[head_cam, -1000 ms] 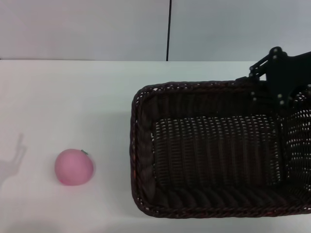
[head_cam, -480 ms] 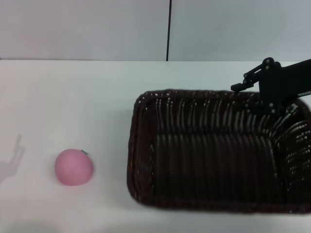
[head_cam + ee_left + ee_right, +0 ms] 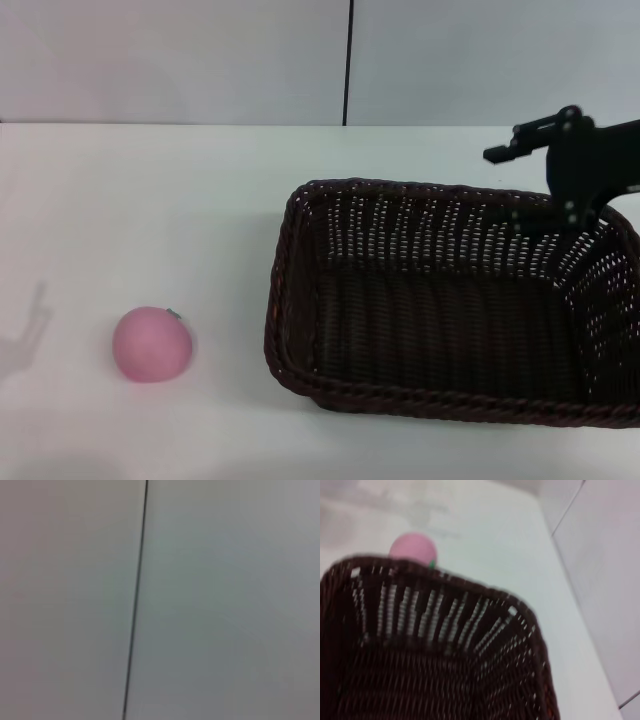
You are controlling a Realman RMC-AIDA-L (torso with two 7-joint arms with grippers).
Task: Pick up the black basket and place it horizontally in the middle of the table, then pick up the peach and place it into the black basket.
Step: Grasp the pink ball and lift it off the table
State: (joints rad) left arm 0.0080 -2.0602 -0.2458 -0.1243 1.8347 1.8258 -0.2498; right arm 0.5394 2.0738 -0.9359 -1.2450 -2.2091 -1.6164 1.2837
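The black basket [image 3: 292, 300] is at the right of the white table [image 3: 150, 200], standing flat with its far inner wall in view. My right gripper [image 3: 562, 208] is opening at the basket's far right rim. The pink peach [image 3: 151, 344] lies on the table at the near left, well apart from the basket. In the right wrist view I look down into the basket [image 3: 435, 645], with the peach [image 3: 412, 550] showing beyond its rim. My left gripper is out of view; the left wrist view shows only a wall.
A grey wall with a dark vertical seam [image 3: 350, 60] stands behind the table's far edge. The left arm's shadow [image 3: 25, 340] falls on the table's near left. Bare tabletop lies between the peach and the basket.
The basket has shifted: its near rim has moved back from the front edge and its far wall shows more. The peach has not moved.
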